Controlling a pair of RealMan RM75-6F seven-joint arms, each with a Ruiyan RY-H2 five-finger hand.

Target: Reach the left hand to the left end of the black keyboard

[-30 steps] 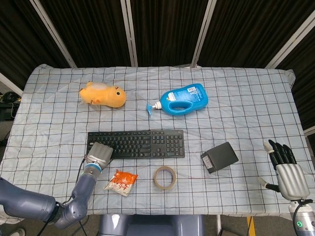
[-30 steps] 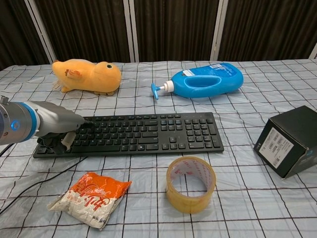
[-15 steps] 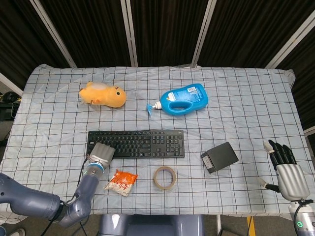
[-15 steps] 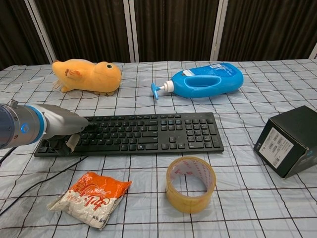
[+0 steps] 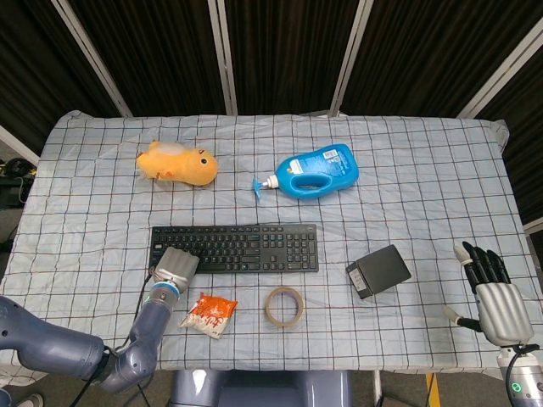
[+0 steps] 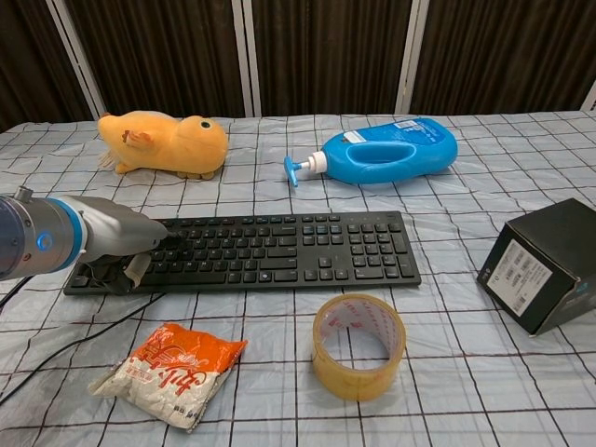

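Black keyboard [image 5: 234, 248] mid-table, front of centre. Left hand [image 5: 174, 265] over its left end, fingers curled down onto the keys; grip unclear. Right hand [image 5: 495, 295] well apart at table's right edge, fingers spread, empty.

My left hand [image 6: 116, 251] is covering the left end of the black keyboard [image 5: 242, 248], hiding the keys beneath; whether my fingers are touching them, I cannot tell. The chest view's right edge is cutting off the black box [image 6: 548, 264]. My right hand [image 5: 495, 297] is showing in the head view only.
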